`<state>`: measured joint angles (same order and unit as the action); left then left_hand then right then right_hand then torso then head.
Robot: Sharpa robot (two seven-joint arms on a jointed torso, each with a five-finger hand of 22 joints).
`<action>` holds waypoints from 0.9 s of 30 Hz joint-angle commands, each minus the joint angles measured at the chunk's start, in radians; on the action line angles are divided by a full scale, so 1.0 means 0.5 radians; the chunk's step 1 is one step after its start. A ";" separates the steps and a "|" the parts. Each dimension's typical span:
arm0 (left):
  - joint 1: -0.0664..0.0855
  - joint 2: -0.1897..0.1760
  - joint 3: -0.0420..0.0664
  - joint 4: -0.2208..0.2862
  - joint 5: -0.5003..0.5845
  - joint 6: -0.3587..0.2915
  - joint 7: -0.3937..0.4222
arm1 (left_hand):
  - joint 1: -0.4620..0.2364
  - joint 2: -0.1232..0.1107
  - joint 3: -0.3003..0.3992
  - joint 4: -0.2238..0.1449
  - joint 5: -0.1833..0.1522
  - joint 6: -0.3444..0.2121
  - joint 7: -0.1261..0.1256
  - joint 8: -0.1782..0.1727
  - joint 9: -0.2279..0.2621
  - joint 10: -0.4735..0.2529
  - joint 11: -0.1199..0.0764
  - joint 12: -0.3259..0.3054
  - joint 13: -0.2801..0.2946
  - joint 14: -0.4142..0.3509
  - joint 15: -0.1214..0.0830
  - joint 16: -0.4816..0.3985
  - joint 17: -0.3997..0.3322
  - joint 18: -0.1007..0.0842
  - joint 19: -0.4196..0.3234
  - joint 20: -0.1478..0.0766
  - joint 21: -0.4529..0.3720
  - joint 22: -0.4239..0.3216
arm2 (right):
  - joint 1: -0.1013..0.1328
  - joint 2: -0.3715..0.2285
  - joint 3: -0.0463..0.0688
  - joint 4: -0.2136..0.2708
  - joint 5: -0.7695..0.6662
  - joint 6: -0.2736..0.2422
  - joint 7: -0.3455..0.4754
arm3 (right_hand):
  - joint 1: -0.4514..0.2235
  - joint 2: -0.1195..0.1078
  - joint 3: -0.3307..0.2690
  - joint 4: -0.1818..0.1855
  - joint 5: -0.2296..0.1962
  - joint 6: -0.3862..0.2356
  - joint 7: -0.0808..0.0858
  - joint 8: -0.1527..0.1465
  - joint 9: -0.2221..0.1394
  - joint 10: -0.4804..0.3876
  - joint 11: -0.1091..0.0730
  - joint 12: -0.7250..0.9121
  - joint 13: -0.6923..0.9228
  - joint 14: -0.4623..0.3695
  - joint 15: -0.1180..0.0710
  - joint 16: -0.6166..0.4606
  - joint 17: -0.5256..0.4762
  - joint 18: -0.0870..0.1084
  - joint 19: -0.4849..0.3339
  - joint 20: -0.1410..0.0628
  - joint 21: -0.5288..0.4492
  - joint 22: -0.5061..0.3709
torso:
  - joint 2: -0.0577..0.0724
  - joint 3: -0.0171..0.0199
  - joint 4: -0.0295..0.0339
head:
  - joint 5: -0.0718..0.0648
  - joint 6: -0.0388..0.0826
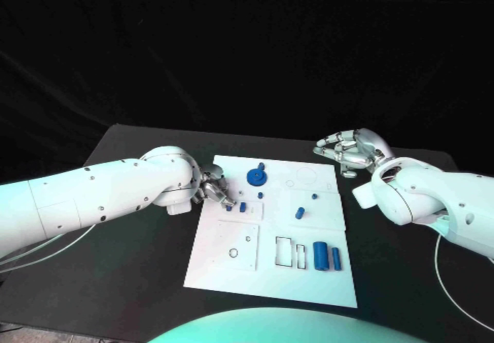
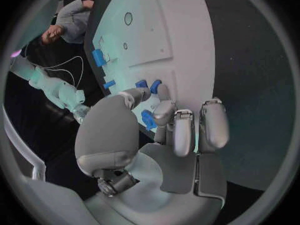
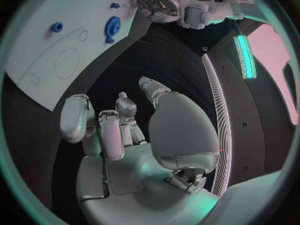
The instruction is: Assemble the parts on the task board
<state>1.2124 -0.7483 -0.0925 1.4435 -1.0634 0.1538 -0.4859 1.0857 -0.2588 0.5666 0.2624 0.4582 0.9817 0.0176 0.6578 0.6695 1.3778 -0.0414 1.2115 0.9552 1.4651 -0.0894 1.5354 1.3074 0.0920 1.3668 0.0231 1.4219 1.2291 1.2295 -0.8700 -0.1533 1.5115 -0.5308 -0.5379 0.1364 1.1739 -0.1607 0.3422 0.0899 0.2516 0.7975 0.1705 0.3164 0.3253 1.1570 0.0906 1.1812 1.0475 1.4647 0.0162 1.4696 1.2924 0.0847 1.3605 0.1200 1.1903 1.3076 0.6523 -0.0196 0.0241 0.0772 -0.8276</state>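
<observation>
Several blue parts lie scattered on the white task board (image 1: 270, 280), and we judge the assembly to be at an early step: most pieces sit loose beside their outlines, not seated in them. We see a blue gear (image 1: 258, 176) near the far edge, a small blue peg (image 1: 300, 212) toward the middle, and two blue cylinders (image 1: 328, 256) lying side by side at the near right.

We find the left hand (image 1: 215, 191) over the board's left edge, its fingers curled down around the small blue pieces (image 1: 235, 209) there. In the left wrist view the fingertips (image 2: 164, 113) close in near a small blue part (image 2: 148, 120). It may already be pinched between thumb and finger, but the fingers hide the contact, so we cannot tell whether the hand grips it or only touches it.

The right hand (image 1: 351, 151) hangs off the board's far right corner, over the black table (image 1: 134, 150). It holds nothing, with its fingers curled loosely and apart.

If the left hand has the piece, we think the next move calls for lifting it clear and lining it up squarely with its matching recess. If not, the fingers must first close on it firmly.
</observation>
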 commanded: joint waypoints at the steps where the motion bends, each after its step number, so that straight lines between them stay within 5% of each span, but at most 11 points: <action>1: -0.003 -0.013 0.005 0.012 0.028 -0.036 -0.004 | -0.029 -0.002 -0.076 0.047 -0.009 0.000 0.017 -0.013 0.005 -0.006 -0.005 -0.011 -0.004 0.164 -0.012 0.007 0.327 -0.036 0.005 -0.010 -0.010 -0.001 | -0.001 0.000 0.000 0.001 -0.017 0.006 0.018 | -0.005 -0.008 -0.001 0.015 0.009 -0.014 0.006 0.008 0.002 -0.014 -0.003 0.002 -0.002 0.059 -0.004 -0.013 0.000 0.011 -0.004 -0.003 -0.013 0.087 | -0.002 0.0006 0.000 | 0.000 0.007; 17: 0.000 -0.066 0.069 0.065 0.116 -0.199 0.030 | -0.175 0.042 -0.277 0.063 -0.005 -0.032 0.034 -0.044 0.022 -0.055 0.010 -0.067 -0.094 0.152 -0.003 -0.010 0.277 -0.030 -0.008 -0.003 -0.025 -0.025 | -0.002 0.003 0.000 -0.006 -0.017 0.006 0.019 | -0.005 -0.009 -0.003 0.017 0.005 -0.016 0.006 0.009 0.002 -0.038 -0.003 -0.019 -0.031 0.058 -0.004 -0.014 -0.003 0.011 -0.005 -0.003 -0.014 0.086 | 0.001 0.0012 -0.001 | -0.005 0.030; 20: 0.000 -0.067 0.076 0.075 0.168 -0.324 0.153 | -0.141 0.055 -0.309 0.059 0.005 -0.108 0.060 -0.067 0.027 -0.166 0.032 -0.194 -0.278 0.123 0.012 -0.051 0.172 -0.003 -0.092 0.008 -0.096 -0.158 | -0.003 0.004 0.000 -0.008 -0.017 0.006 0.020 | -0.004 -0.009 -0.003 0.017 0.004 -0.017 0.006 0.009 0.002 -0.041 -0.003 -0.022 -0.035 0.057 -0.004 -0.016 -0.006 0.011 -0.005 -0.003 -0.016 0.086 | 0.000 0.0012 -0.001 | -0.014 0.035; 22: 0.000 -0.063 0.079 0.078 0.205 -0.434 0.294 | -0.088 0.057 -0.323 0.057 0.007 -0.204 0.103 -0.105 0.018 -0.366 0.070 -0.433 -0.606 0.081 0.044 -0.110 0.041 0.034 -0.217 0.031 -0.207 -0.351 | -0.003 0.004 0.000 -0.010 -0.017 0.006 0.020 | -0.004 -0.009 -0.003 0.017 0.004 -0.017 0.006 0.009 0.002 -0.041 -0.003 -0.022 -0.035 0.057 -0.004 -0.016 -0.006 0.011 -0.005 -0.003 -0.016 0.086 | 0.000 0.0005 -0.002 | -0.019 0.038; 23: 0.000 -0.061 0.079 0.079 0.211 -0.477 0.349 | 0.003 0.041 -0.319 0.054 0.001 -0.309 0.160 -0.144 -0.003 -0.550 0.121 -0.595 -0.765 -0.053 0.091 -0.273 -0.290 0.101 -0.462 0.059 -0.431 -0.707 | -0.003 0.004 0.000 -0.010 -0.017 0.006 0.020 | -0.004 -0.009 -0.003 0.017 0.004 -0.017 0.006 0.009 0.002 -0.041 -0.003 -0.022 -0.035 0.057 -0.004 -0.016 -0.006 0.011 -0.005 -0.003 -0.016 0.086 | 0.000 0.0003 -0.002 | -0.021 0.039; 24: -0.001 -0.056 0.079 0.078 0.208 -0.548 0.443 | 0.100 0.033 -0.306 0.052 0.000 -0.378 0.197 -0.172 -0.026 -0.648 0.167 -0.663 -0.806 -0.184 0.126 -0.421 -0.544 0.148 -0.660 0.091 -0.635 -0.989 | -0.003 0.004 0.000 -0.011 -0.017 0.006 0.020 | -0.004 -0.009 -0.003 0.018 0.004 -0.018 0.006 0.009 0.002 -0.045 -0.003 -0.026 -0.040 0.057 -0.004 -0.015 -0.006 0.011 -0.006 -0.003 -0.017 0.085 | 0.001 0.0004 -0.002 | -0.022 0.041; 26: -0.001 -0.044 0.075 0.075 0.167 -0.657 0.592 | 0.222 0.024 -0.278 0.038 0.001 -0.462 0.256 -0.222 -0.067 -0.782 0.215 -0.757 -0.863 -0.420 0.175 -0.667 -0.930 0.168 -0.807 0.128 -0.809 -1.167 | -0.003 0.003 0.000 -0.011 -0.017 0.007 0.020 | -0.002 -0.008 -0.002 0.017 0.004 -0.018 0.006 0.010 0.002 -0.048 -0.003 -0.028 -0.043 0.057 -0.004 -0.016 -0.006 0.011 -0.006 -0.003 -0.016 0.085 | 0.002 0.0005 -0.001 | -0.025 0.044; 27: -0.002 -0.035 0.069 0.072 0.128 -0.720 0.683 | 0.383 0.007 -0.228 -0.018 -0.001 -0.534 0.290 -0.275 -0.117 -0.932 0.255 -0.875 -0.935 -0.681 0.211 -0.927 -1.268 0.164 -0.878 0.165 -0.922 -1.229 | -0.003 0.003 0.000 -0.011 -0.018 0.007 0.020 | -0.002 -0.008 -0.002 0.017 0.004 -0.018 0.006 0.010 0.002 -0.048 -0.003 -0.028 -0.043 0.057 -0.004 -0.016 -0.006 0.011 -0.006 -0.003 -0.016 0.085 | 0.003 0.0002 0.000 | -0.029 0.047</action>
<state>1.2114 -0.7736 -0.0556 1.4784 -0.9962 -0.0487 -0.3468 1.2256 -0.2503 0.4358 0.2669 0.4565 0.7393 0.1484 0.5367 0.6264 0.9605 0.0716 0.8118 0.5120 1.2047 0.0032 1.1545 0.7838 0.1705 0.9594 0.0929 1.0054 0.6489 1.2285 -0.8687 -0.1533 1.5057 -0.5308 -0.5385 0.1371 1.1739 -0.1607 0.3394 0.0926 0.2516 0.7947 0.1734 0.3170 0.3251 1.1408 0.0890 1.1709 1.0267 1.4647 0.0162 1.4658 1.2902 0.0846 1.3605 0.1200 1.1861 1.3073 0.6523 -0.0191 0.0232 0.0663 -0.8071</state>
